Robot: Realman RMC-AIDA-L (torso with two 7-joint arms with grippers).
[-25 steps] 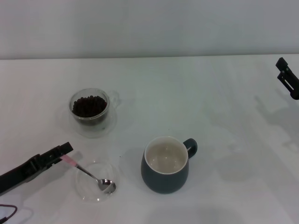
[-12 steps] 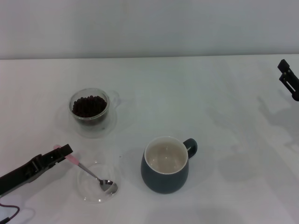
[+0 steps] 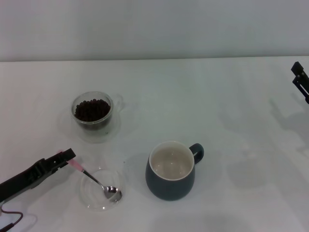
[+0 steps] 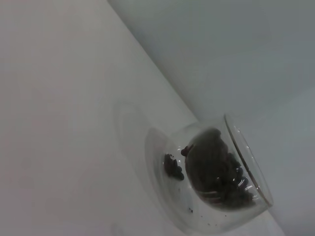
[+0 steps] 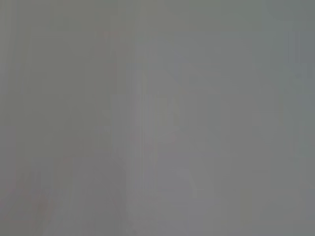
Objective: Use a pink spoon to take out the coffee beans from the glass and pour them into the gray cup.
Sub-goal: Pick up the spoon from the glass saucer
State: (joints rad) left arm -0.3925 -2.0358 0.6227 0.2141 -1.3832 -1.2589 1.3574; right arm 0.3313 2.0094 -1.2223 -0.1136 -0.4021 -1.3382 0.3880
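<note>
A: Where do we find the pink spoon point(image 3: 91, 178)?

B: Its metal bowl rests inside the shallow clear glass dish point(image 3: 91, 201), just left of the gray cup point(image 3: 170, 170). The pink handle rises out over the dish rim, so the long axis runs up and to the left, away from the gray cup.

A: And our pincers?

B: The left gripper point(image 3: 66, 156) sits at the pink handle end, on the far side of the dish from the gray cup. Its fingers are at the handle tip, though they show small in the head view, and we cannot tell how far they have closed. The right gripper point(image 3: 300, 81) is parked well to the right of the gray cup, and we cannot tell how its fingers stand.

A: Which relation governs the coming move?

B: The glass point(image 3: 92, 112) holding the coffee beans point(image 3: 91, 109) stands beyond the gray cup and to its left, apart from the dish. The left arm is much the nearer. We judge that the spoon bowl must clear the dish and swing toward the glass mouth. The gray cup shows an empty cream interior.
</note>
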